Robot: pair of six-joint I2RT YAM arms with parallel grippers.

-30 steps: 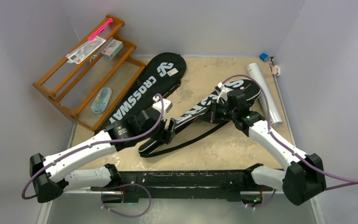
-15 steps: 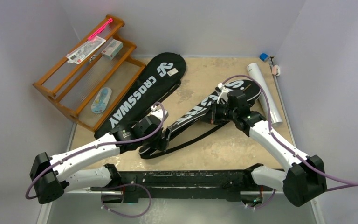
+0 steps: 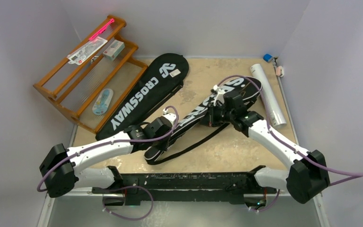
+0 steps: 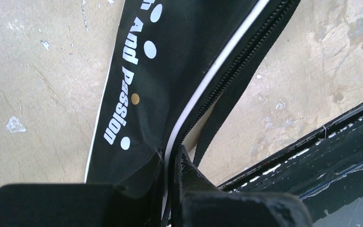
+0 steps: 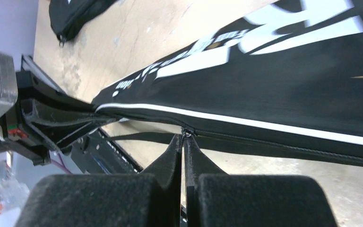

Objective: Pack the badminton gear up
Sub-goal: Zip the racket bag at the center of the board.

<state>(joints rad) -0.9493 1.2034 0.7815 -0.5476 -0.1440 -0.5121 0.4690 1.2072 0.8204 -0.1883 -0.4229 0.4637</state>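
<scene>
Left claw [image 4: 170, 163] pinches SPORT cover [image 4: 170, 56] edge; right claw [image 5: 183, 142] pinches its zipper pull [image 5: 187, 133]

The tan, scuffed bench [image 3: 203, 75] carries two black racket covers. The CROSSWAY cover [image 3: 146, 94] lies left of centre, slanting toward the far edge. The SPORT cover [image 3: 191, 118] lies to its right, its black strap [image 3: 203, 139] trailing onto the bench. A long white tube [image 3: 267, 94] lies along the right edge, and an orange-brown wooden rack [image 3: 66, 109] sits at the far left.
</scene>
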